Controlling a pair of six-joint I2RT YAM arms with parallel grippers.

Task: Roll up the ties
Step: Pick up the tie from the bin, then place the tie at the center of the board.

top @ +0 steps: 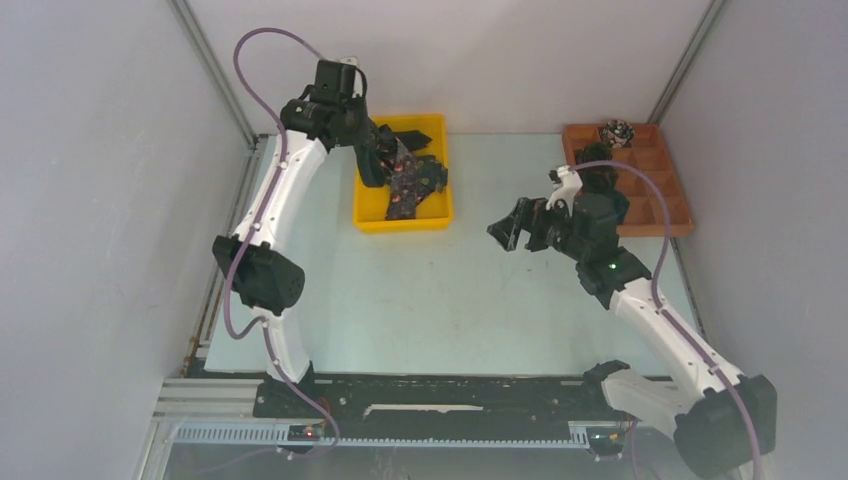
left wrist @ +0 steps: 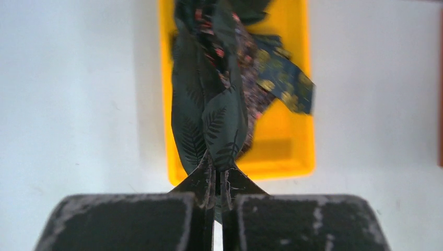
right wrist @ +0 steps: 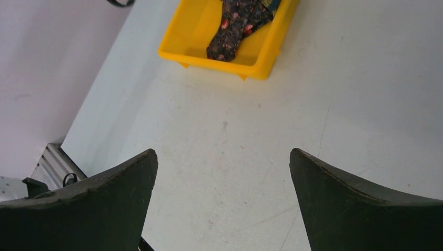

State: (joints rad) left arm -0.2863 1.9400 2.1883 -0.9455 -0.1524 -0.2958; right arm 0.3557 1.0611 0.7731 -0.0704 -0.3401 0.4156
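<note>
Several dark ties [top: 410, 178] lie heaped in a yellow bin [top: 366, 212] at the table's back left. My left gripper [top: 381, 165] hangs over the bin. In the left wrist view it [left wrist: 218, 180] is shut on a dark green leaf-patterned tie [left wrist: 211, 123], which hangs folded from the jaws down into the yellow bin [left wrist: 282, 157]. A dark tie with gold marks [left wrist: 284, 81] and one with reddish dots [right wrist: 237, 23] lie in the bin too. My right gripper [top: 507, 232] hovers open over the middle of the table, its fingers [right wrist: 123, 201] wide apart with only bare table between them.
A brown compartment tray [top: 655, 190] stands at the back right, with one rolled patterned tie [top: 617, 132] in its far compartment. Grey walls close in the table on three sides. The yellow bin [right wrist: 219, 55] lies ahead of the right gripper.
</note>
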